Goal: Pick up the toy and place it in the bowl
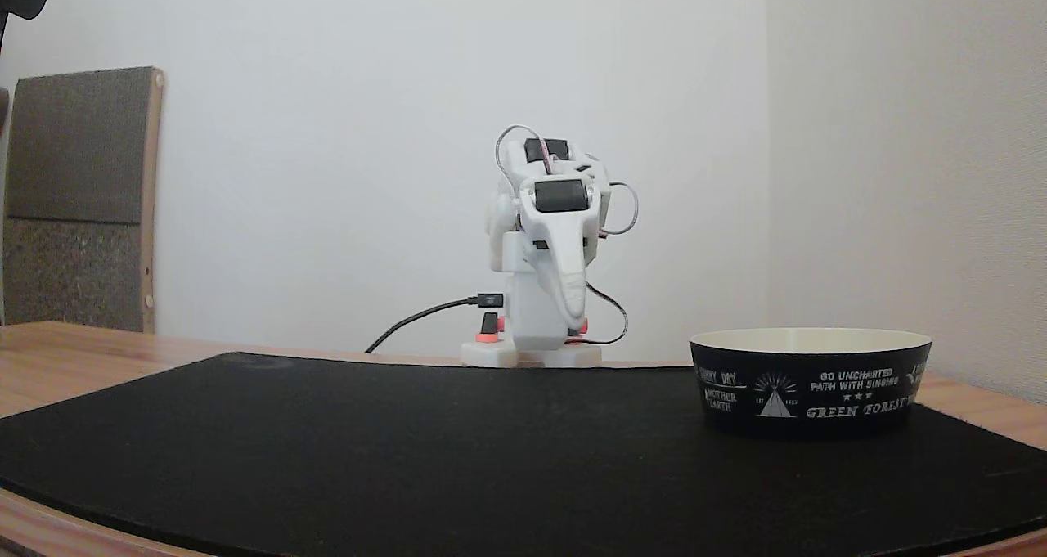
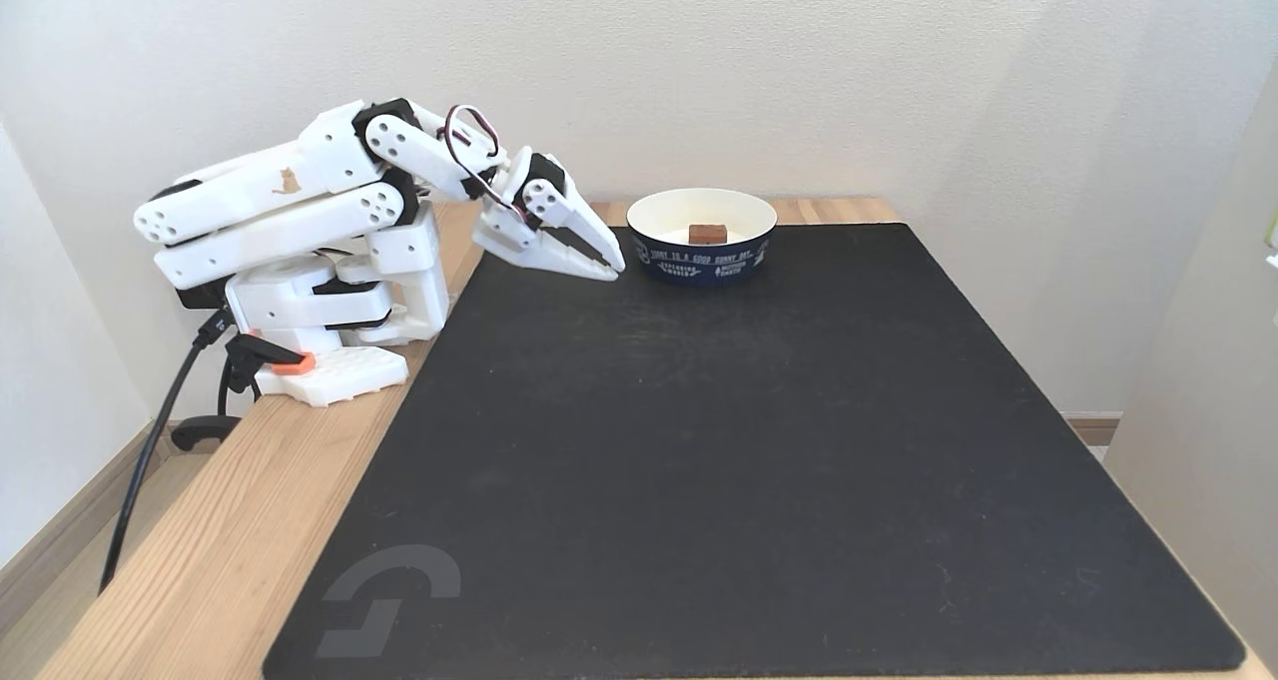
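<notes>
While folded low over its base, arm: the white arm (image 2: 300, 211) sat at the mat's edge — upper links doubled back, wrist tipped down toward the mat.
Gripper: the gripper (image 2: 611, 266) pointed down and toward the bowl, its tips just short of the bowl's side; the fingers lay together with nothing between them.
Toy: the dull-red toy (image 2: 707, 233) lay inside the bowl on the cream floor.
Bowl: the bowl (image 2: 744, 256) stood at the far edge of the black mat (image 2: 759, 440) — upright, its white lettering (image 1: 855, 381) facing a fixed view.
</notes>
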